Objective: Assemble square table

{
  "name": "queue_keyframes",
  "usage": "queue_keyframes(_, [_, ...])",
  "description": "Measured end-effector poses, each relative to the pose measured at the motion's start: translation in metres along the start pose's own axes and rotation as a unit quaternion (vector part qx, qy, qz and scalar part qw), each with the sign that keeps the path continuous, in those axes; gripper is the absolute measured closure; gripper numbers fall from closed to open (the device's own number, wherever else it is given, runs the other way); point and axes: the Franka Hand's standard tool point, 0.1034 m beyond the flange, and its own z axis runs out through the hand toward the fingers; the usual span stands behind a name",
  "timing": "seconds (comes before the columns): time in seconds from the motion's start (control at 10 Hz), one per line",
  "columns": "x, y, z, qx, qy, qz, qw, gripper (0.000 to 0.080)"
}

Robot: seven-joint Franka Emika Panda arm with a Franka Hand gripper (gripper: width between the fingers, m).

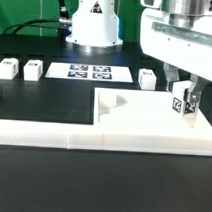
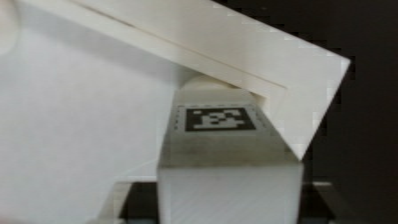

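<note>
Exterior view, working outward from the grip: clenched on a short white leg (image 1: 181,105), grey fingers (image 1: 194,98) pressing its flanks, tag facing the camera. Held upright over the corner of the panel (image 1: 133,120) at the exterior view's right; cannot tell whether touching it or just clear. Same story from the wrist view: looking along the leg (image 2: 222,165) and its flat tagged face toward the pointed corner of the panel (image 2: 107,80) beyond.

To do this step well, probably: keep the leg plumb, centre it on the corner mount before pressing, lower slowly, then twist without letting it tilt. Count on the L-shaped rail (image 1: 38,134), with the panel pushed against it, to stop any sliding.

Hard, smooth, matte white plastic throughout, so likely slippery under a light grip. Blocky leg with flat faces; thin, flat, sharp-cornered panel.

Farther out: a spare leg (image 1: 145,79) just behind the panel, two more spare legs (image 1: 34,69) (image 1: 7,70) standing apart on the black tabletop (image 1: 91,183), on the other side of the marker board (image 1: 91,70).
</note>
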Motion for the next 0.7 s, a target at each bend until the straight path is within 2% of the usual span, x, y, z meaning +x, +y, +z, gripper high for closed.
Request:
queue_keyframes(0.3, [-0.0007,0.0008,-0.0002,-0.003,-0.01,0.13,0.991,0.0508])
queue_keyframes(0.4, [-0.0005,0.0008,-0.0002,-0.003,-0.01,0.138,0.99,0.0508])
queue_keyframes(0.5, [-0.0009,0.0008,-0.0001,-0.003,-0.01,0.127,0.992,0.0437])
queue_keyframes(0.6, [-0.0014,0.0015,0.0013,-0.004,-0.008,0.069,0.998,0.0437])
queue_keyframes(0.7, [-0.0047,0.0025,0.0046,-0.006,-0.01,-0.01,1.0,0.0219])
